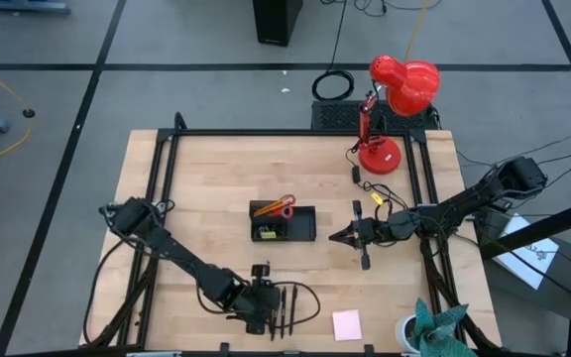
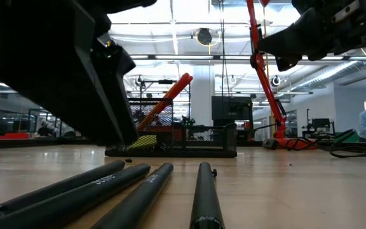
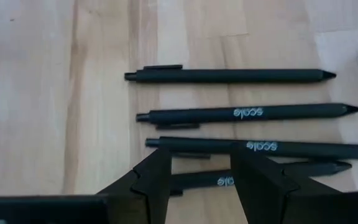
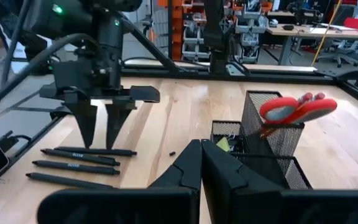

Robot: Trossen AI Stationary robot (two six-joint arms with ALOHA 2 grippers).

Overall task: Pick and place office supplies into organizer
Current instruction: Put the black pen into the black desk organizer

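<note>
Hovering over the row of black pens (image 3: 229,112) near the table's (image 1: 206,169) front edge, our left gripper (image 3: 201,180) has its two fingers parted, spaced along the pens' length without clamping any. The right wrist view shows the same thing from across the table: the fingers (image 4: 98,124) point down at a slant, tips just above the pens (image 4: 79,163), nothing held between them. Four pens lie there side by side, close together and roughly parallel.

We judge that the step in hand is picking a pen. The next move calls for turning and lowering until the fingers bracket one barrel only, then closing. With the neighbours lying so near, a finger could land on the next pen or nudge it, so the descent wants to be centred on a single barrel.

Farther out, our right gripper (image 1: 350,236) waits with its fingers pressed together and empty, just to the right of the organizer (image 1: 284,222), which sits near the middle of the table. The red-handled scissors (image 4: 297,109) already stand in its tall mesh cup, with something yellow in a lower compartment. A pink sticky-note pad (image 1: 346,324) lies flat toward the front right corner, well apart from the organizer. The red desk lamp (image 1: 395,99) stands by the back edge.
</note>
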